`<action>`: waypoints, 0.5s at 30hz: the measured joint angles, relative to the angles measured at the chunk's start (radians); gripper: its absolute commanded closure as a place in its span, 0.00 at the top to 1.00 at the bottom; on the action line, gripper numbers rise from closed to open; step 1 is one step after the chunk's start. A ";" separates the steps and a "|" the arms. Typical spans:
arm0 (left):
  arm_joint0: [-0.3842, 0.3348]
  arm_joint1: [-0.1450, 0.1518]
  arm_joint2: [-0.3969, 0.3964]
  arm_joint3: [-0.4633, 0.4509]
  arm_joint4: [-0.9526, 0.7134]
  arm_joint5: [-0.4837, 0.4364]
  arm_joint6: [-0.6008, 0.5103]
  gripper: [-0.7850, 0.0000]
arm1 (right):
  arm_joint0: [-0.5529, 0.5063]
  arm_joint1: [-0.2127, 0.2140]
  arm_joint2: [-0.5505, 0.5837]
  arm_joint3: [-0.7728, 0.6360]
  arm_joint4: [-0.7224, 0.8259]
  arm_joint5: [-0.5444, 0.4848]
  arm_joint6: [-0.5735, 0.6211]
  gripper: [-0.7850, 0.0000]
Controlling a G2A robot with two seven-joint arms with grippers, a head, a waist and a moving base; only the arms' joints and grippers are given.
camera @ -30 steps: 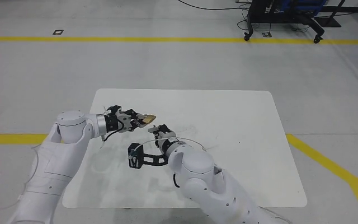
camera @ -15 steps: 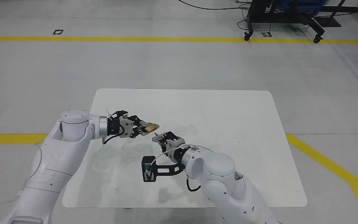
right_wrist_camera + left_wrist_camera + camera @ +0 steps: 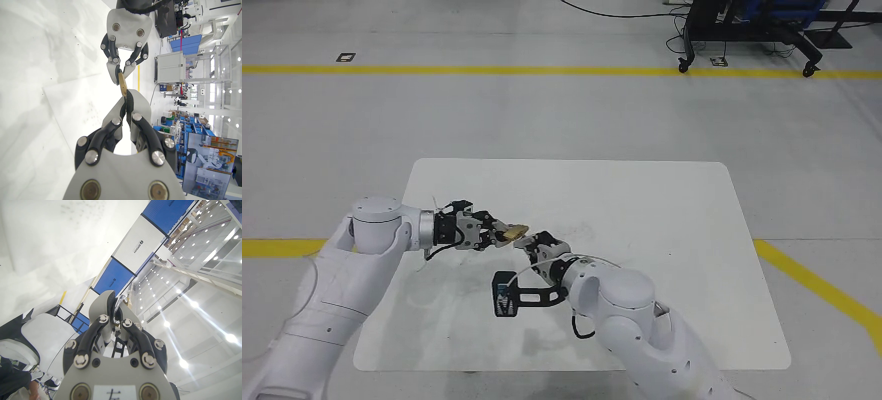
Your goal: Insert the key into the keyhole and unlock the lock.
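Lock [image 3: 512, 235], brass, hangs above the left half of the counter [image 3: 672, 200], clear of its surface. The left tool [image 3: 497, 232] pinches it at the silver shackle [image 3: 117, 306] end. The right tool [image 3: 125, 98] meets the lock's opposite end, fingers pressed together; whatever they pinch is hidden.

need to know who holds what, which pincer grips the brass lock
The left pincer: its fingers clamp the brass lock at the shackle end. The right pincer, shut, only meets the lock's other end.
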State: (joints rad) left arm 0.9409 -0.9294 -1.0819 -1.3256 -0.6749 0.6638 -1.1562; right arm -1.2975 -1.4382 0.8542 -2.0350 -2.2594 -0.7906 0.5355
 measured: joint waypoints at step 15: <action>-0.015 0.021 0.026 0.005 -0.042 -0.010 -0.010 0.00 | -0.006 0.020 0.015 -0.037 0.013 -0.056 -0.136 0.00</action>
State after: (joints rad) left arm 0.9260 -0.9081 -1.0557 -1.3209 -0.7165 0.6533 -1.1667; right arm -1.3033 -1.4184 0.8695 -2.0717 -2.2460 -0.8471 0.3996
